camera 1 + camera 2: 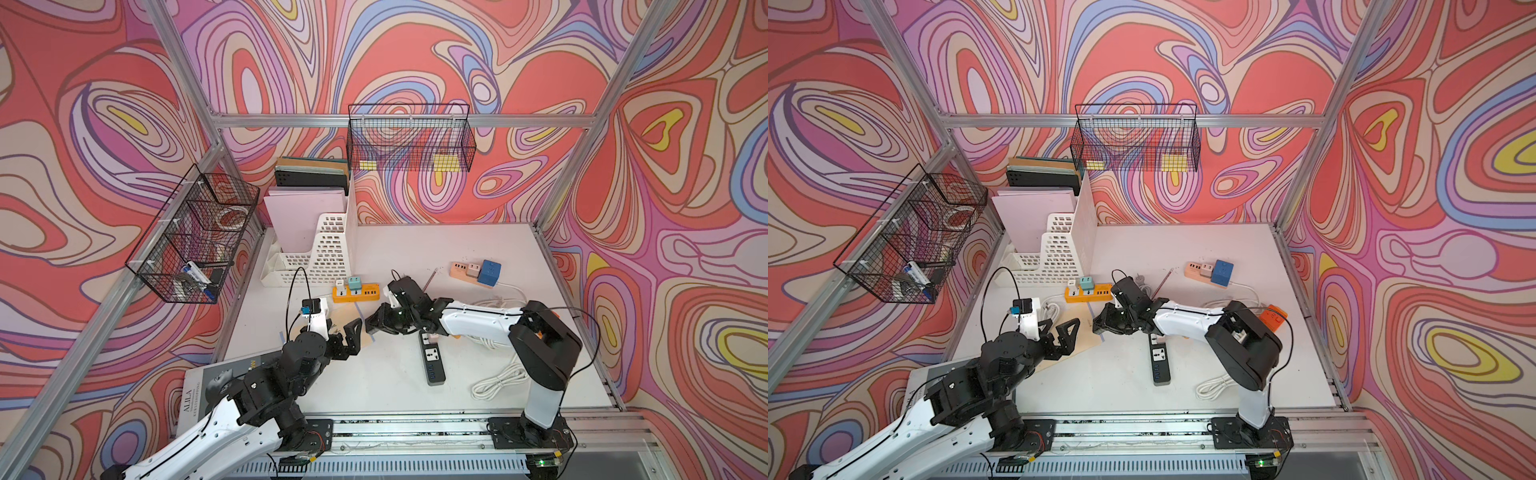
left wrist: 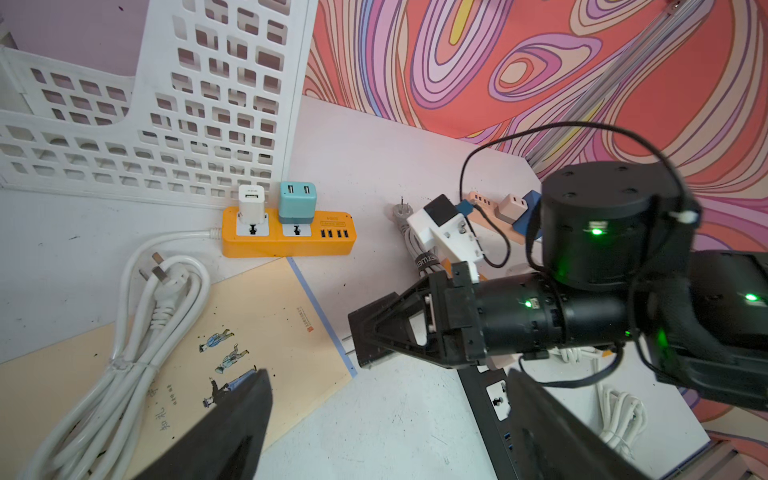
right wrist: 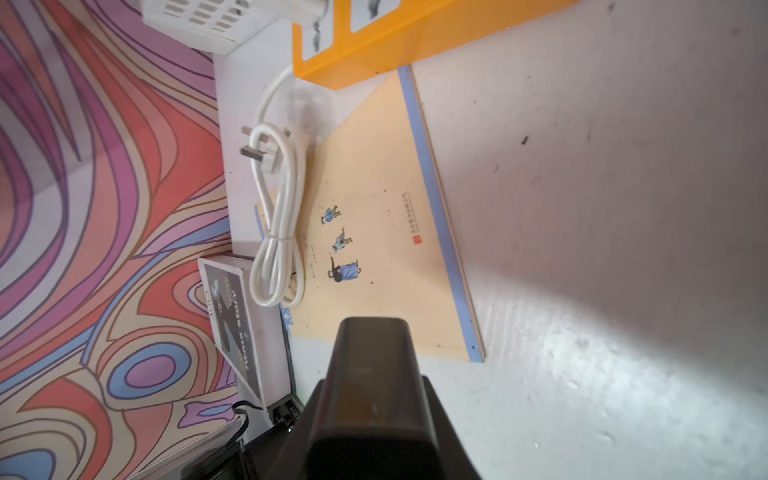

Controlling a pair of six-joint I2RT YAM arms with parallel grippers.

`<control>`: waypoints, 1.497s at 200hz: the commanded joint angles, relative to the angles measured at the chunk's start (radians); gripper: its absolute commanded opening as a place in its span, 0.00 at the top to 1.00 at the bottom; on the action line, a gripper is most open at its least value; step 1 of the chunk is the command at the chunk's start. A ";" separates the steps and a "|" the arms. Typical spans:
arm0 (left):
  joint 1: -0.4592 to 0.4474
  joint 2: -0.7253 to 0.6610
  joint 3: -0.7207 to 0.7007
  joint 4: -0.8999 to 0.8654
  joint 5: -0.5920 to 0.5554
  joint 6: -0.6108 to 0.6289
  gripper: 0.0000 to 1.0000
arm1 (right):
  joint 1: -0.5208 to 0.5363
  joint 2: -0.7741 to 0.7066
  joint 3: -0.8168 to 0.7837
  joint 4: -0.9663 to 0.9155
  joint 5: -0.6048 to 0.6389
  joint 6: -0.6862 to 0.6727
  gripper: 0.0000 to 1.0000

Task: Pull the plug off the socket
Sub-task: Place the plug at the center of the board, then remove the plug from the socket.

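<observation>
Nearest, at the tabletop's (image 1: pixel 415 257) near-left corner, a magazine (image 1: pixel 208 386) lies partly under my left arm. Its cover reads "ALILA", with a smaller line beside it too fine to read.

Just beyond it my left claw (image 1: pixel 348 334) hangs spread wide and holding nothing. It is over a cream book (image 2: pixel 266 307) with a blue stripe along one edge. The cover shows three small painted figures, handwritten characters that look like "知礼", and a red stamp whose print I cannot read. A tied coil of white cable (image 2: pixel 137 332) lies across the book's left part.

My right claw (image 2: pixel 361 340) faces the left one from the right, just off the book's blue edge, with its jaws drawn together. Two short metal pins (image 2: pixel 346 339) show at its tip. I cannot tell whether a plug is pinched there.

Just beyond the book, an orange power strip (image 2: pixel 286 243) carries a white charger (image 2: pixel 251 203) and a teal charger (image 2: pixel 296 201), both seated upright in its sockets. Its small label is illegible.

A black power strip (image 1: pixel 433 365) lies near, under my right arm. One of its sockets is bare, and something pale (image 1: pixel 432 337) at its far end is mostly hidden.

Far right, a peach power strip (image 1: pixel 461 268) holds a beige plug (image 1: pixel 473 270) and a blue cube (image 1: pixel 488 272).
</observation>
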 commanded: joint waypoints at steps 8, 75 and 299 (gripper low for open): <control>0.005 -0.009 -0.008 -0.024 -0.013 -0.021 0.07 | -0.022 0.085 0.113 -0.168 0.034 -0.068 0.67; 0.005 0.010 -0.038 0.046 0.059 -0.065 0.07 | -0.063 0.122 0.289 -0.415 0.153 -0.223 0.36; -0.009 0.734 0.058 0.517 0.438 -0.494 0.13 | -0.061 -1.196 -0.688 -0.303 0.548 -0.190 0.34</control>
